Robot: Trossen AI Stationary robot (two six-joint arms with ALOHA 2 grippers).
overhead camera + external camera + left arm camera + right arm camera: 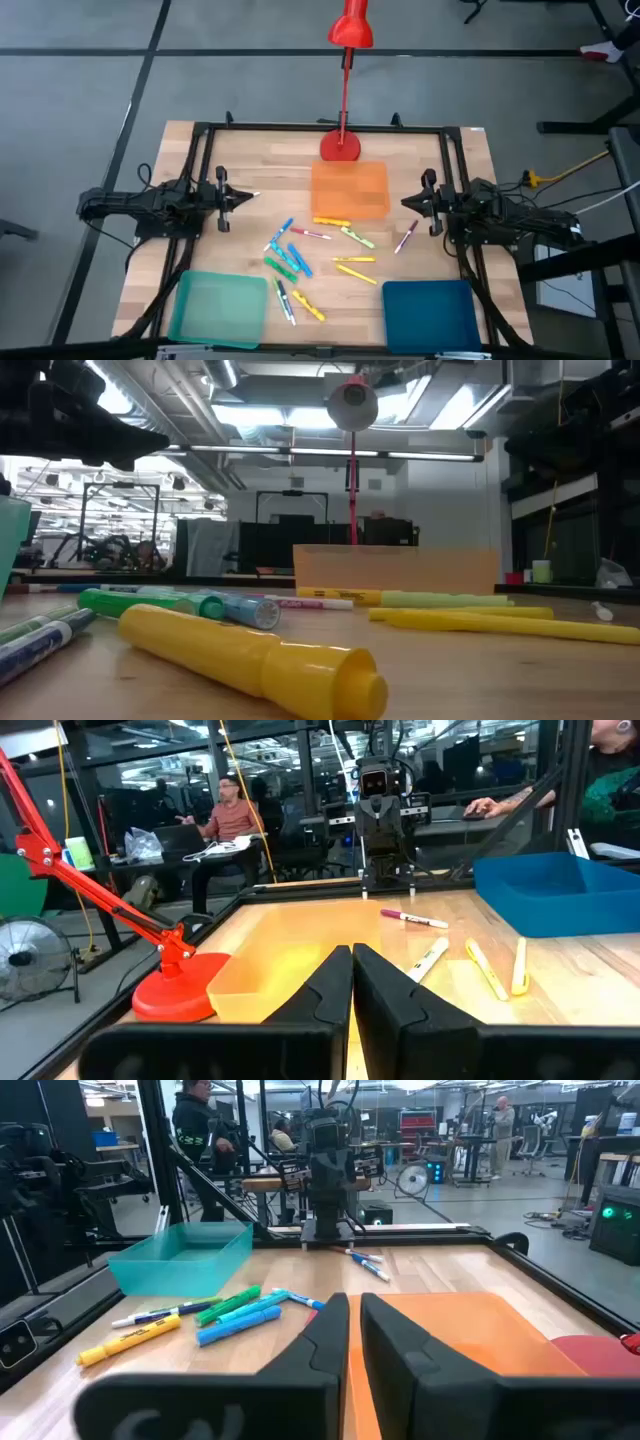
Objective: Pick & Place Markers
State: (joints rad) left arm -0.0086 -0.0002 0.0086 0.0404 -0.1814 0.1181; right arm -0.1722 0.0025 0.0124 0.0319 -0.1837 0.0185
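Several markers (300,255) lie loose on the wooden table between the arms: blue and green ones (235,1310) toward the left, yellow ones (355,262) in the middle, and a pink one (406,237) nearest the right arm. The low view shows a yellow marker (250,655) lying flat close to the camera. My left gripper (252,196) hovers at the table's left side and points toward the middle; its fingers (352,955) are shut on nothing. My right gripper (405,204) faces it from the right side, shut (354,1305) and empty. Both are apart from the markers.
An orange tray (350,188) sits at the far middle, with a red lamp base (340,145) behind it. A teal tray (218,305) stands near left and a blue tray (428,308) near right. A black frame (320,127) borders the table. People sit in the room beyond.
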